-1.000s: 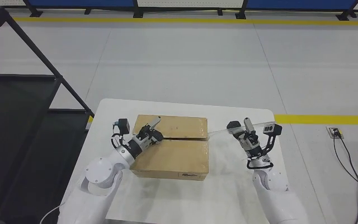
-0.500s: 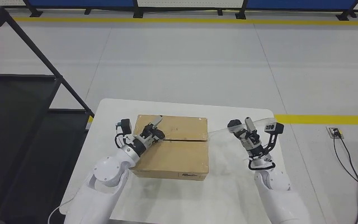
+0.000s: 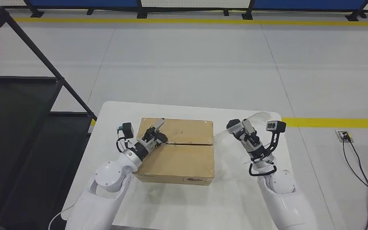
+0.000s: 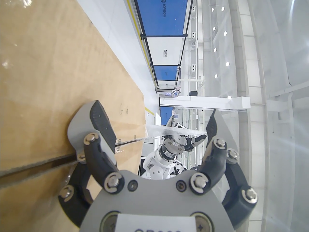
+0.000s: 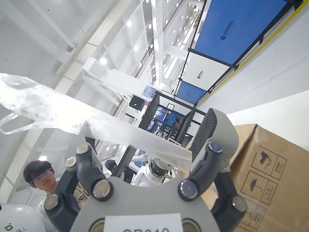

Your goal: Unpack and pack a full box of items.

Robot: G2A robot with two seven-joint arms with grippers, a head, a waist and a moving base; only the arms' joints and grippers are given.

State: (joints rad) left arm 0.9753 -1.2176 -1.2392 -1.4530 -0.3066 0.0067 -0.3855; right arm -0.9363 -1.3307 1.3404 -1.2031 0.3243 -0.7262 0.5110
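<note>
Box (image 3: 184, 158) closed on white table (image 3: 233, 195) amid pale floor (image 3: 190, 63); left tool (image 3: 156, 130), right tool (image 3: 240, 126) spread apart.

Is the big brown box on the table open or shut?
Shut. The two top flaps of the brown cardboard box lie flat and meet at a thin seam. A clear tape strip lifts off its end.

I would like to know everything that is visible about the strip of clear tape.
The clear tape is a thin, glossy, see-through plastic strip. One end is stuck at the centre seam of the cardboard box, at the box edge nearest the right arm. From there it runs almost straight through the air to the open right hand, where it touches one finger pad. Beyond the hand, its free end is crumpled and curled into a loop.
</note>
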